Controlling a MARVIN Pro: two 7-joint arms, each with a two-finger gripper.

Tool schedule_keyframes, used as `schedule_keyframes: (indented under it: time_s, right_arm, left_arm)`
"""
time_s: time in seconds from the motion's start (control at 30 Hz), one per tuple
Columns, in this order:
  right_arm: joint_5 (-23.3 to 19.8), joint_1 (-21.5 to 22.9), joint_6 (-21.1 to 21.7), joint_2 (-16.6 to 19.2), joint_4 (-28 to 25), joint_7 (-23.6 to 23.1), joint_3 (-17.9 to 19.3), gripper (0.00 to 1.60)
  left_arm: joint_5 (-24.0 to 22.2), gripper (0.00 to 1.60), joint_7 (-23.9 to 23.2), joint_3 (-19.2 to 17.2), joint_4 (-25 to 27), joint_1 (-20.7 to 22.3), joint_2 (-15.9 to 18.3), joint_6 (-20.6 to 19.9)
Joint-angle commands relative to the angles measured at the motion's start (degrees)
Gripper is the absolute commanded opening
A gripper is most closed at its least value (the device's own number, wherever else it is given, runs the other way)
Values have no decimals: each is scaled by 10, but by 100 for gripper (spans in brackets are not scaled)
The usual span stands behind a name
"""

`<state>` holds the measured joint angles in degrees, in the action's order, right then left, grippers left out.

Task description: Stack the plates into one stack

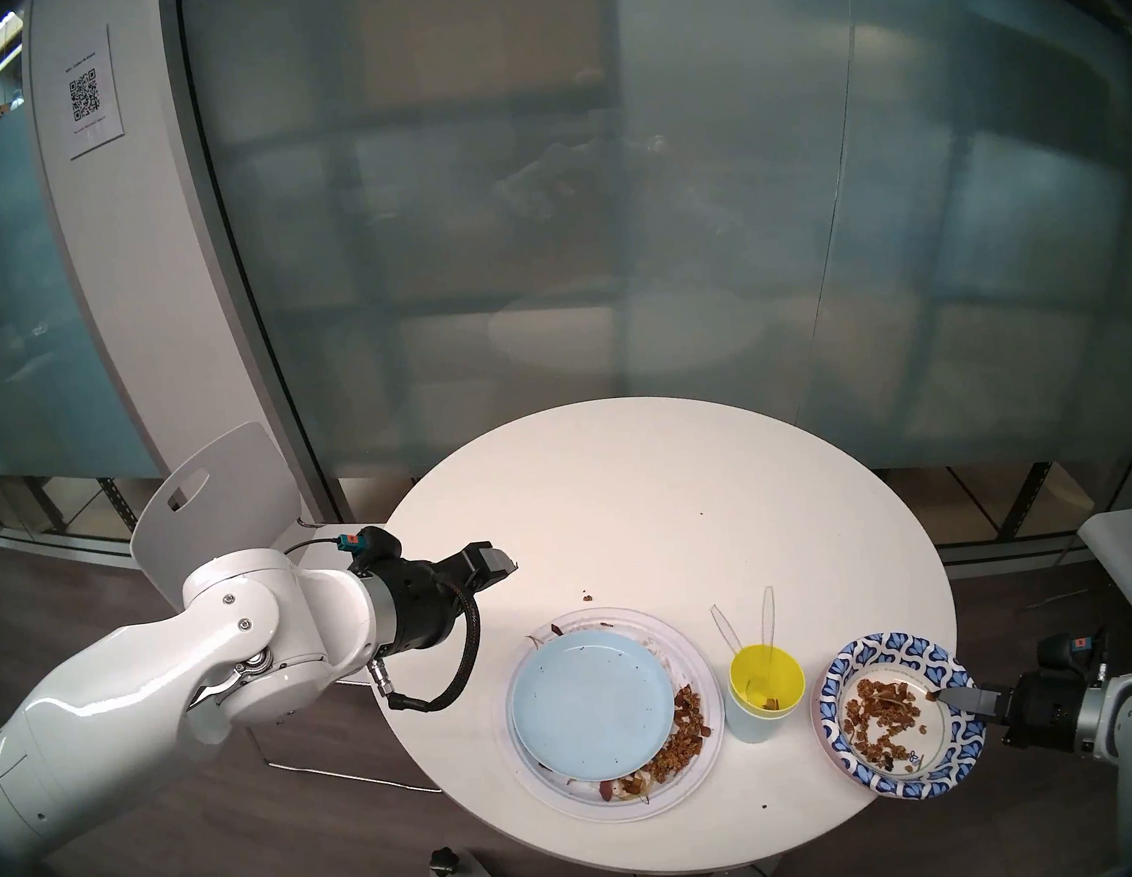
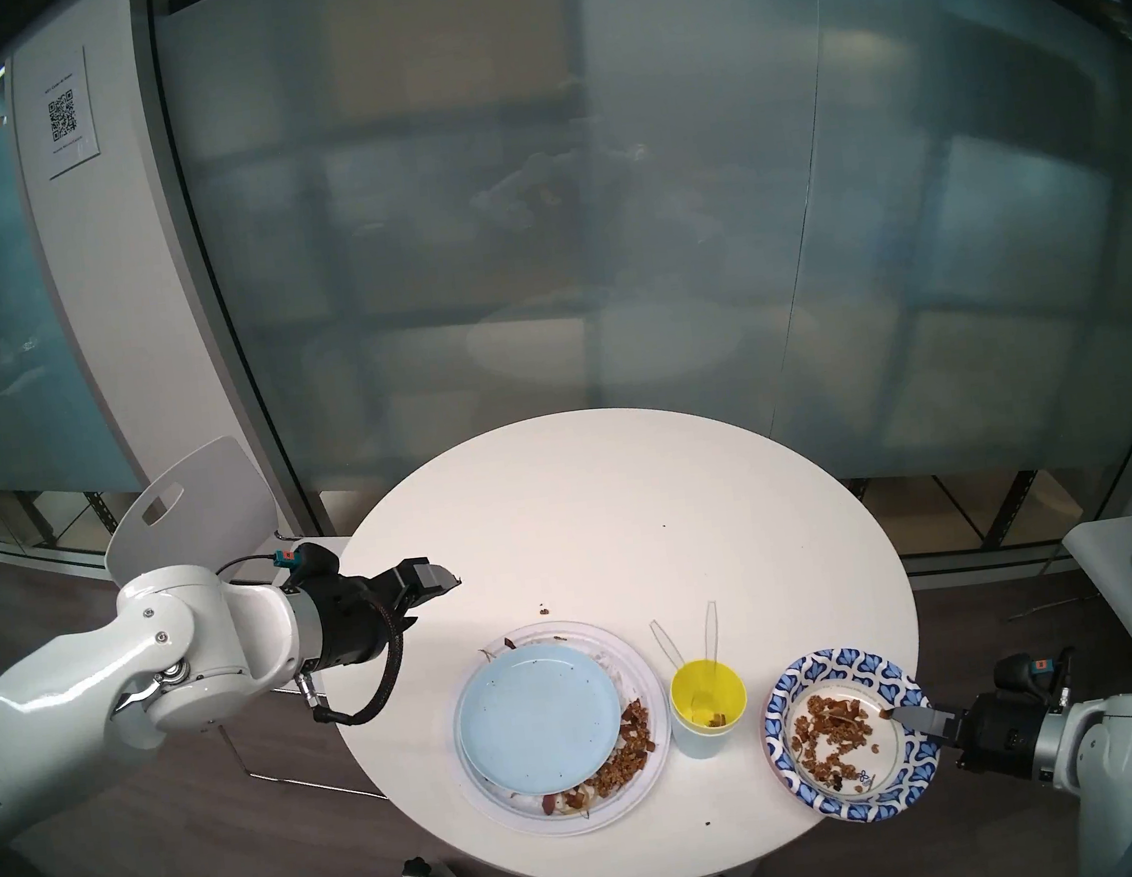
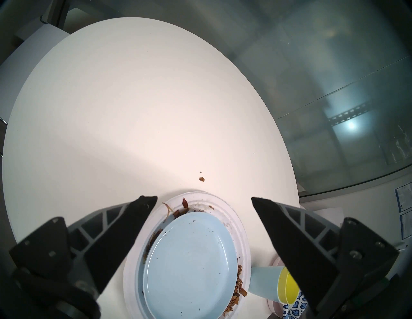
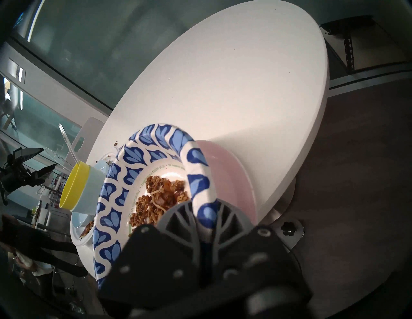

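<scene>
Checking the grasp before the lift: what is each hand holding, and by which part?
The right hand pinches the patterned paper plate by its rim on the robot's right. The left hand is open, holding nothing.

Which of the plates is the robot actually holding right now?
The blue-patterned paper plate. The right gripper is shut on its rim; the light blue plate and white plate lie untouched.
</scene>
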<state>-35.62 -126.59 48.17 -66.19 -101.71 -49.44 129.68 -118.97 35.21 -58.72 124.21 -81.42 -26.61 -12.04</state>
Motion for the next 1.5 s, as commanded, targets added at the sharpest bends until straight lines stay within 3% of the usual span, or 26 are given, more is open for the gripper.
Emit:
schedule_keyframes:
  time_s: [0.0, 0.27, 1.1, 1.17, 1.2, 1.23, 1.27, 1.3, 1.47]
  right_arm:
    - [-2, 24, 0, 12, 2, 3, 1, 49]
    - [-1, 34, 3, 14, 1, 2, 3, 69]
    - [-1, 98, -4, 23, 43, 13, -43, 73]
    - [-1, 101, -5, 24, 42, 13, -43, 91]
    - [-1, 102, -6, 25, 41, 14, -42, 107]
    - [-2, 103, -5, 26, 39, 14, -42, 134]
    - [-2, 103, -5, 26, 39, 14, -42, 134]
    - [-2, 104, -4, 26, 38, 14, -41, 148]
    - [1, 102, -4, 30, 25, 16, -38, 154]
  left_arm:
    - [1, 160, -3, -5, 6, 5, 1, 0]
    - [1, 160, -4, -5, 6, 6, 1, 1]
    - [0, 160, -4, -3, 6, 7, 2, 2]
    - [0, 160, -4, -2, 6, 8, 2, 2]
    - [0, 160, -4, -2, 6, 8, 2, 2]
    - [0, 160, -4, -2, 6, 8, 3, 2]
    - [0, 160, -4, -2, 6, 8, 3, 2]
    - [0, 160, -4, -2, 6, 8, 3, 2]
    - [0, 160, -4, -2, 6, 8, 3, 2]
